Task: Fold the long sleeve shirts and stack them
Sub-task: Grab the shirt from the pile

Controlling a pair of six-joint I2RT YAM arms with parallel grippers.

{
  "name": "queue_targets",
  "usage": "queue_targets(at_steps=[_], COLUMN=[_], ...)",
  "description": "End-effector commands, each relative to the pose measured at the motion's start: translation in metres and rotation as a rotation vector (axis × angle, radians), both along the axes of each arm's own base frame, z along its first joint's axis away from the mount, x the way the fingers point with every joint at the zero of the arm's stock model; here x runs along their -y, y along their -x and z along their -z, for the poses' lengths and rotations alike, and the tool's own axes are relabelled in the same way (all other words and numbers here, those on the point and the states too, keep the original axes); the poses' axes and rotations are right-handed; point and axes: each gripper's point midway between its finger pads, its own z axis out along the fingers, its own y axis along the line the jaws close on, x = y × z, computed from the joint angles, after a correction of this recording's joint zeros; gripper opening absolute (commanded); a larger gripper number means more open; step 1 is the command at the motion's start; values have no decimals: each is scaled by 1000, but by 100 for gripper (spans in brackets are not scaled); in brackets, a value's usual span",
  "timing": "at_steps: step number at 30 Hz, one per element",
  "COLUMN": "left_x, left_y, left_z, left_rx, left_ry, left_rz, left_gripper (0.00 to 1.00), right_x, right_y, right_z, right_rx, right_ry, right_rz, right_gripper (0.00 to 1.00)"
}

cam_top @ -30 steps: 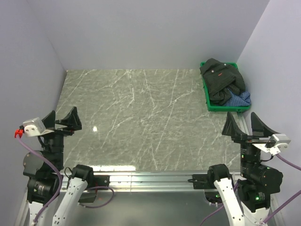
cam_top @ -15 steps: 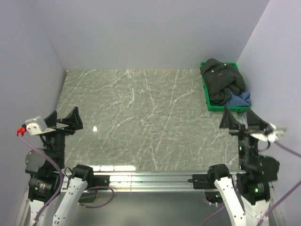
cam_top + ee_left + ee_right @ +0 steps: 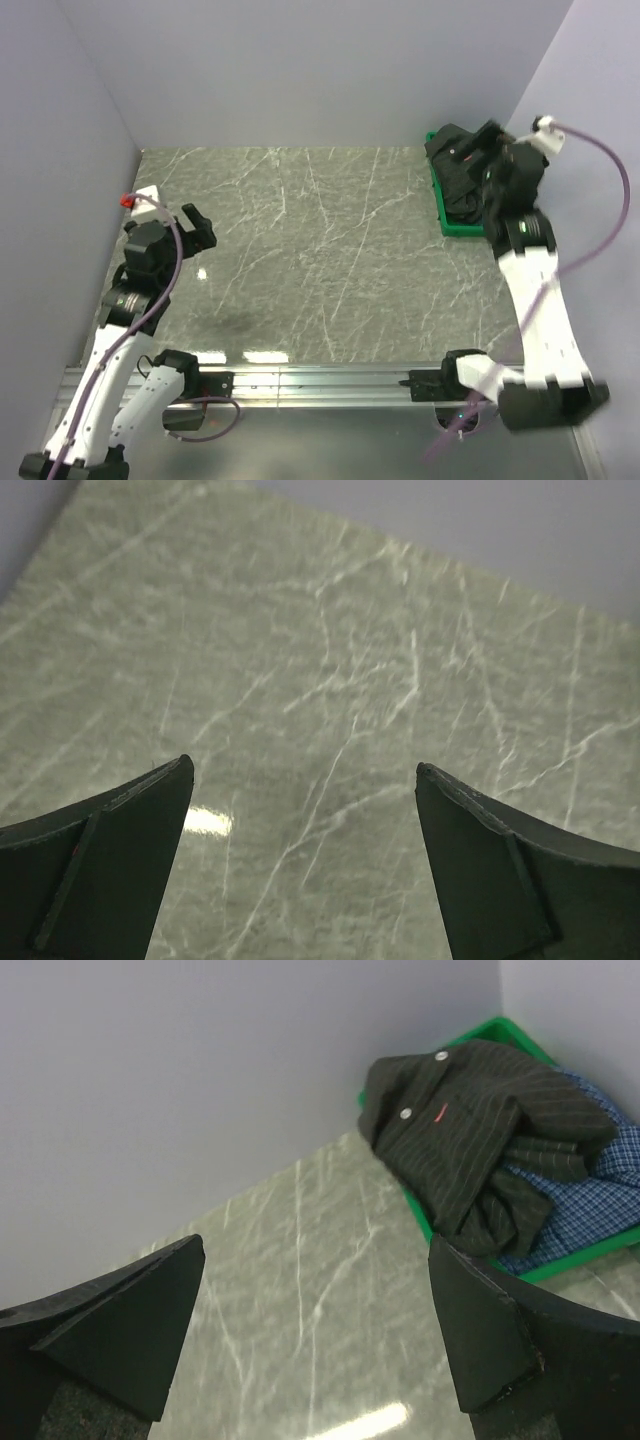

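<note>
Task basically not started: both shirts sit crumpled in the green crate (image 3: 438, 200) at the far right corner of the table (image 3: 300, 240), nothing laid out, nothing folded, no stack. On top is the black striped shirt (image 3: 470, 1130), bunched up, white buttons (image 3: 441, 1056) and small red label (image 3: 441, 1112) showing, part of it hanging over the crate's rim on the table side. Under and beside it at the crate's right side lies the blue checked shirt (image 3: 590, 1210), mostly covered. Over the table near the crate is the right gripper (image 3: 316, 1248), aimed toward the shirts but apart from them, jaws spread wide, nothing between them. Over the left part of the table, well apart from the crate, is the left gripper (image 3: 303, 768), jaws also wide and holding nothing, marbled table surface below it. Left to do, judging from this: pull the black one out of the crate, spread it flat on the table, fold sleeves and body, same for the blue one, then set one folded shirt on the other. Likely step in hand is a right-arm reach for the black shirt, since it's on top and nearest those jaws; blue probably can't come out cleanly until black is lifted off
</note>
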Motion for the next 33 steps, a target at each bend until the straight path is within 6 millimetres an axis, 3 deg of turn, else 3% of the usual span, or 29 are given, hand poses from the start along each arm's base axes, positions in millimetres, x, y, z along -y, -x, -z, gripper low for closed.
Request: queue_targets(at_steps=[1,3,4,6,7,8,10,15,16,18,19,21,22,25,26,29,31,33], left_x=[8,11,13,16,17,16,13,8,8,9,9,9,10,10,11,10,9,8], left_y=[-10,-15,-16,-16,-17,-17,-17,-17,-17,-17,-17,-18,-18,-18,-18,-17,-16,-15], left_z=[22,34,37,50,50,52,54,60,61,63,63,64,64,63,63,60,58,56], left_rx=[-61,-62,-60,-67,-61,-67,-75,-97,-100,-106,-106,-111,-111,-107,-107,-97,-90,-83], left_ry=[29,44,58,71,75,72,64,46,43,40,39,38,39,41,40,43,44,47], left_rz=[15,17,20,33,35,33,17,-7,-8,-6,-6,-5,-2,5,5,5,0,-8], left_gripper=[99,99,99,99,99,99,99,99,99,99,99,99,99,99,99,99,99,99], right_x=[43,54,63,81,87,97,103,114,116,119,119,120,120,119,118,101,88,61], right_y=[-46,-71,-90,-110,-128,-138,-162,-199,-205,-212,-215,-216,-213,-205,-201,-188,-175,-161], right_z=[42,43,67,71,100,93,116,152,171,179,189,189,186,157,147,96,44,-3], right_rx=[-156,-142,-191,-193,-255,-235,-265,-270,-301,-304,-319,-314,-309,-261,-254,-181,-97,-22], right_ry=[-162,-244,-264,-315,-324,-329,-345,-386,-393,-393,-392,-371,-362,-307,-273,-209,-156,-105], right_rz=[180,205,232,283,300,315,321,325,333,336,335,325,325,307,298,262,221,145], right_gripper=[100,100,100,100,98,97,96,90,90,84,72,56,35,7,3,0,0,0])
